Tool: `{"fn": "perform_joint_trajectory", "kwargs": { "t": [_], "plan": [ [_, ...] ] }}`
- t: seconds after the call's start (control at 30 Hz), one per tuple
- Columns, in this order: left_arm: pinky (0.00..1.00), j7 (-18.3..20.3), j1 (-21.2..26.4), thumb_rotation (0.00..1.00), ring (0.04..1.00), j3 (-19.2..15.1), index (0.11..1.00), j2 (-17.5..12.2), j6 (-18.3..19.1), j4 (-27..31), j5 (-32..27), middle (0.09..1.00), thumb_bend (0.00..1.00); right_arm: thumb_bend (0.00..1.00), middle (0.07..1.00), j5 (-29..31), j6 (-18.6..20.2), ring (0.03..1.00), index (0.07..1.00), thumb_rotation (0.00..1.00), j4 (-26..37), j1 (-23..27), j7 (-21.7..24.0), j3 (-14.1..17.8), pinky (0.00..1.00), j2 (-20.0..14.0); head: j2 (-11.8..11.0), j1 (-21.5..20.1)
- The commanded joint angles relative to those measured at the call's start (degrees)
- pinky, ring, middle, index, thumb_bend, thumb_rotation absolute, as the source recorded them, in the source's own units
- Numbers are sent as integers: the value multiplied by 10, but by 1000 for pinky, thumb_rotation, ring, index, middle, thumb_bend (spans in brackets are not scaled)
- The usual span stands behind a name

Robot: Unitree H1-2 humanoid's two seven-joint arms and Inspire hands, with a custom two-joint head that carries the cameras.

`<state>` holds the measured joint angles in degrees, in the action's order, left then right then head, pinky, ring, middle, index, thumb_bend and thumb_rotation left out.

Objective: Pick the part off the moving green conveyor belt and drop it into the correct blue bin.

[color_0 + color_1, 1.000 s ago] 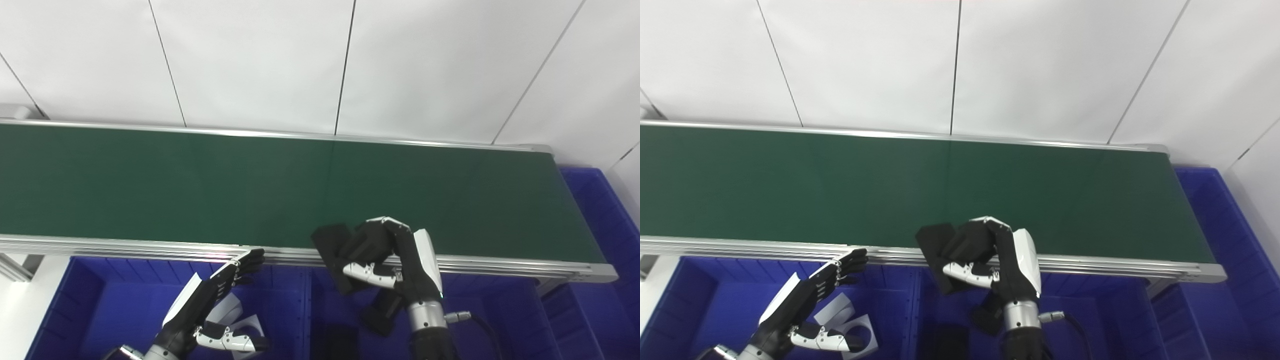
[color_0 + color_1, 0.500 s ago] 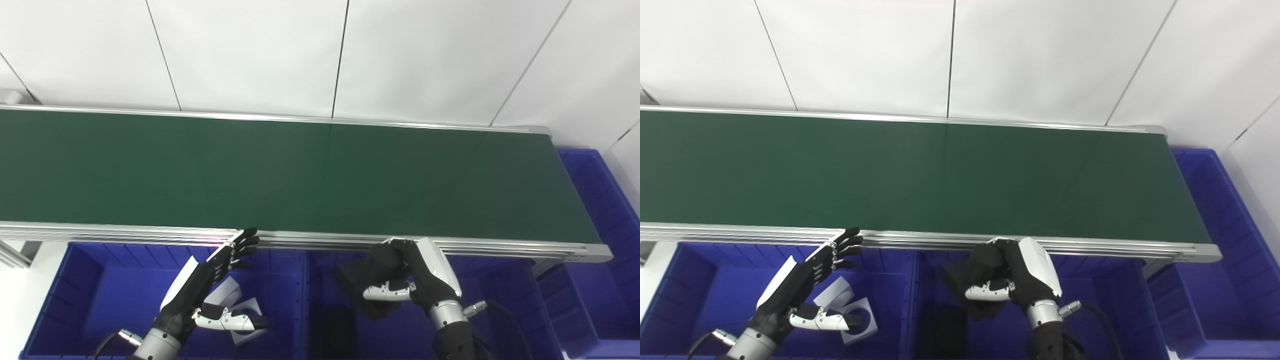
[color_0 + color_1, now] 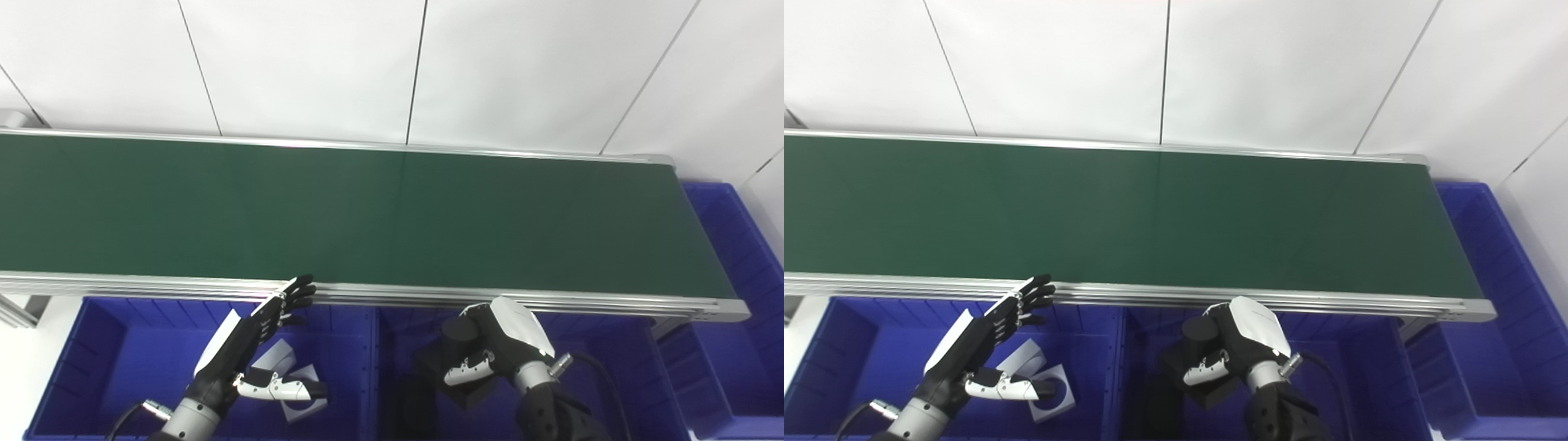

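Note:
The green conveyor belt (image 3: pixel 367 214) carries nothing. My right hand (image 3: pixel 496 343) is below the belt's near rail, inside the middle blue bin (image 3: pixel 612 380). It is shut on a flat black part (image 3: pixel 468 395), which hangs tilted low in that bin under the thumb and curled fingers. My left hand (image 3: pixel 245 346) is open with fingers straight, hovering over the left blue bin (image 3: pixel 122 367) and holding nothing.
White parts (image 3: pixel 300 401) lie in the left bin under my left hand. Another dark part (image 3: pixel 416 401) lies in the middle bin. A third blue bin (image 3: pixel 735 245) stands past the belt's right end. A white panelled wall lies behind the belt.
My right hand has carried the black part off the belt's near edge and down into the middle bin. The camera tilted a little early on. My left hand has barely moved.

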<state>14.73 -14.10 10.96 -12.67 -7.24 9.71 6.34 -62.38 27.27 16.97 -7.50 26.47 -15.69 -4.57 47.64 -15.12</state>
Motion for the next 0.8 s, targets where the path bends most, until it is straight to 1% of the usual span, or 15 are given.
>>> {"fn": "perform_joint_trajectory", "kwargs": {
  "t": [0.0, 0.07, 0.1, 0.13, 0.17, 0.27, 0.33, 0.4, 0.53, 0.63, 0.67, 0.7, 0.77],
  "plan": [
    [790, 3, 7, 267, 872, -3, 927, -6, -1, 21, -6, 907, 938, 818, 894, -7, -10, 902, 879, 213, 16, -1, -21, -9, 842, -2, 1, -2],
    [789, 2, 8, 274, 875, -3, 926, -8, -2, 21, -3, 911, 942, 838, 919, -6, -13, 939, 908, 253, 19, -9, -37, -15, 884, 0, 3, -7],
    [790, 2, 8, 282, 875, -3, 925, -10, -2, 21, -1, 912, 945, 866, 949, -6, -14, 964, 949, 299, 23, -13, -43, -19, 919, 2, 3, -11],
    [791, 2, 8, 285, 874, -3, 925, -11, -3, 20, 0, 912, 946, 881, 963, -2, -15, 974, 967, 307, 26, -17, -50, -21, 938, 4, 3, -11],
    [790, 2, 8, 286, 873, -3, 925, -12, -4, 21, 0, 912, 947, 901, 976, 8, -19, 980, 987, 294, 29, -23, -63, -21, 950, 8, 5, -10],
    [785, 0, 6, 290, 870, -3, 923, -14, -2, 24, 3, 911, 953, 929, 990, 49, -42, 988, 998, 287, 33, -41, -112, -19, 961, 20, 6, -9],
    [782, -1, 4, 301, 867, -4, 920, -14, 1, 27, 4, 909, 959, 946, 998, 70, -54, 998, 1000, 330, 36, -51, -137, -21, 972, 26, 8, -8],
    [784, -1, 2, 304, 869, -6, 918, -15, 2, 29, 2, 909, 964, 961, 1000, 87, -53, 1000, 1000, 402, 42, -58, -141, -25, 994, 32, 9, -9],
    [787, 2, 1, 314, 873, -8, 921, -21, 2, 32, 2, 910, 966, 979, 1000, 113, -44, 1000, 1000, 431, 50, -67, -140, -34, 1000, 41, 10, -12],
    [771, 3, 2, 307, 861, -9, 923, -25, -6, 27, 2, 907, 960, 992, 1000, 143, -58, 1000, 1000, 460, 44, -72, -157, -37, 969, 47, 11, -10],
    [768, 2, 2, 303, 859, -9, 924, -26, -7, 27, 2, 906, 958, 993, 1000, 164, -71, 1000, 1000, 466, 40, -74, -165, -35, 958, 49, 10, -8],
    [765, 2, 2, 298, 858, -9, 922, -27, -7, 26, 2, 906, 960, 991, 1000, 180, -80, 1000, 1000, 477, 36, -75, -171, -34, 920, 50, 10, -8],
    [769, 3, 3, 304, 860, -9, 922, -29, -5, 25, 1, 906, 964, 991, 1000, 233, -109, 991, 1000, 486, 26, -78, -182, -26, 841, 53, 8, -7]
  ]
}}
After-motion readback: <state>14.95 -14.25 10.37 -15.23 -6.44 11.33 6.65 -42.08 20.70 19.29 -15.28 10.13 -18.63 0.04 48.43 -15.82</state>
